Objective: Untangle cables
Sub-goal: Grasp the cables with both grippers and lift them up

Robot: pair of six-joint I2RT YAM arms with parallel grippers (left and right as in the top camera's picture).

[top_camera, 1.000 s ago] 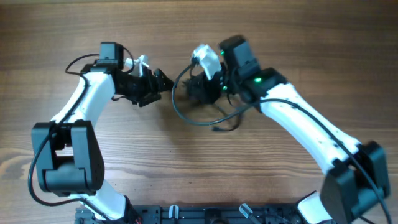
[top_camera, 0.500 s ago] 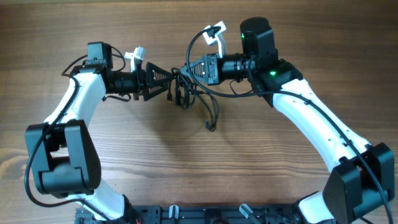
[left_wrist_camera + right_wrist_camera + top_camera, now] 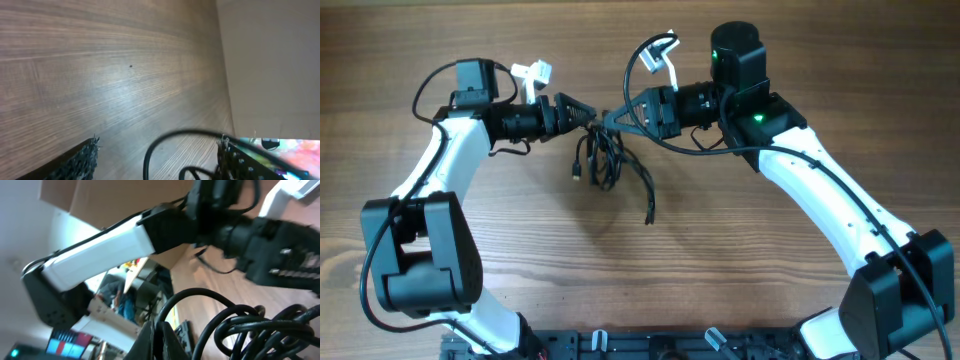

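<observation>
Over middle of wooden table (image 3: 740,260), grippers stood nearly tip to tip. Right gripper (image 3: 611,118) pinched tight on cables (image 3: 604,158); tangled bundle drooped beneath, plug ends (image 3: 649,216) trailing. Left gripper (image 3: 588,112) gaped wide, one cable loop between its fingers (image 3: 77,161), unclamped.

Overhead view: even, diffuse light falls on the wooden table (image 3: 640,290). Shadows are soft and faint, and focus is sharp to the edges. Left wrist view: dimmer, with a pale sheen crossing the table from 9 toward 5 o'clock. The cables (image 3: 175,134) at 6 o'clock are soft. Right wrist view: the background at 10 o'clock is overexposed. The cables at 4 o'clock are fairly sharp.
</observation>
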